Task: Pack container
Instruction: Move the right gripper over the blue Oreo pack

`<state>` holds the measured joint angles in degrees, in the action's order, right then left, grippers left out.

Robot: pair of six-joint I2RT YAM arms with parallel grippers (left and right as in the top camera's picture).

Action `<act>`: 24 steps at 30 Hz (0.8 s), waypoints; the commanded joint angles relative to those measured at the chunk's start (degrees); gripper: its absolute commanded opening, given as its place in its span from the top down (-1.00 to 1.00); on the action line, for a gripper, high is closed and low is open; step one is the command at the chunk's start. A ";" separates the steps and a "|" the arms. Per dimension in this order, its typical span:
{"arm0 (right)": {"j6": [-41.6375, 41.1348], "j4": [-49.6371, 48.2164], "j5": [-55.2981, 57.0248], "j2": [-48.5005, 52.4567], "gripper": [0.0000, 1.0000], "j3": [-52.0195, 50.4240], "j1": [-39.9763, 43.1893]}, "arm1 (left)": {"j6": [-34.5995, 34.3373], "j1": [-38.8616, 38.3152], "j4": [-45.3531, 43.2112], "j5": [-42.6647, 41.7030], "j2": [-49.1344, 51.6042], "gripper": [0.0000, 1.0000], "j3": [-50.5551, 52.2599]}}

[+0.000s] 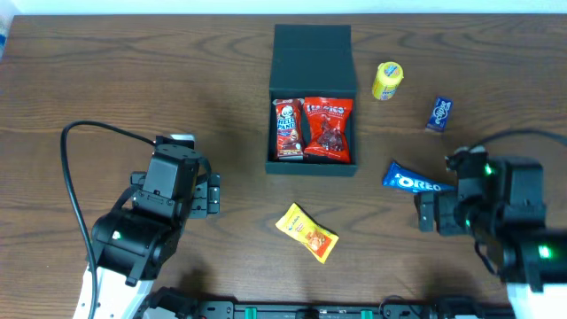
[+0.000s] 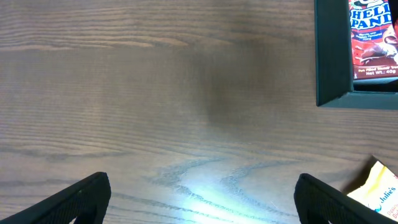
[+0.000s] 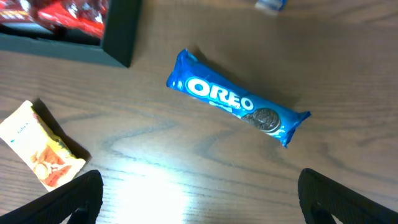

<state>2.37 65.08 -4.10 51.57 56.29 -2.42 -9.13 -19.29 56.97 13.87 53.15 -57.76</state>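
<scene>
The Oreo pack (image 3: 236, 99) is lying just ahead of the right gripper (image 3: 199, 202), slanting across its wide-spread, empty jaws. The left gripper (image 2: 199, 205), equally gaping, is sitting much farther off. The dark teal container (image 1: 312, 167) is standing open mid-table.

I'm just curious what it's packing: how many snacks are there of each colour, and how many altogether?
Red: 2, the Hello Panda packet and the red packet, both in the container.
Yellow: 2, the round yellow snack and the yellow-orange packet.
Blue: 2, the Oreo pack and the small blue packet.
Total: 6 snacks.
</scene>
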 commanded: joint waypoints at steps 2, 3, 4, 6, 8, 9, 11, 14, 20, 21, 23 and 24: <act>0.72 0.07 0.00 4.13 -0.98 2.64 0.44 | 0.35 0.24 0.15 0.02 0.09 -0.91 0.17; 0.70 0.07 0.00 5.01 -0.99 2.99 0.52 | 0.35 0.24 0.15 0.02 0.09 -0.90 0.17; 0.72 0.04 0.02 5.66 -0.98 3.28 0.61 | 0.35 0.24 0.15 0.02 0.09 -0.90 0.17; 0.96 -0.22 0.83 7.45 -0.98 4.07 1.01 | 0.35 0.24 0.15 0.02 0.09 -0.91 0.17; 3.04 0.92 2.27 9.22 -0.98 4.90 1.51 | 0.35 0.24 0.15 0.02 0.09 -0.91 0.17; 5.88 2.08 3.89 10.10 -0.99 5.35 1.70 | 0.35 0.24 0.15 0.02 0.09 -0.91 0.20; 11.87 3.78 8.24 11.96 -0.98 6.01 2.19 | 0.35 0.24 0.15 0.02 0.09 -0.90 0.20; 28.28 6.23 10.10 13.92 -0.98 6.05 2.91 | 0.35 0.24 0.15 0.02 0.09 -0.90 0.17; 63.12 10.40 11.65 17.44 -0.98 6.05 5.64 | 0.35 0.24 0.15 0.02 0.09 -0.91 0.17; 66.20 10.36 11.65 18.05 -0.99 6.05 6.12 | 0.35 0.24 0.15 0.02 0.09 -0.90 0.17; 70.47 9.90 11.56 19.26 -0.99 6.05 6.69 | 0.35 0.24 0.15 0.02 0.09 -0.91 0.17; 71.47 9.11 11.61 20.04 -0.98 6.05 6.86 | 0.35 0.24 0.15 0.02 0.09 -0.91 0.17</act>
<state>60.03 74.91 6.39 70.19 61.21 3.55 -9.13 -19.29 56.99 13.87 53.15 -57.76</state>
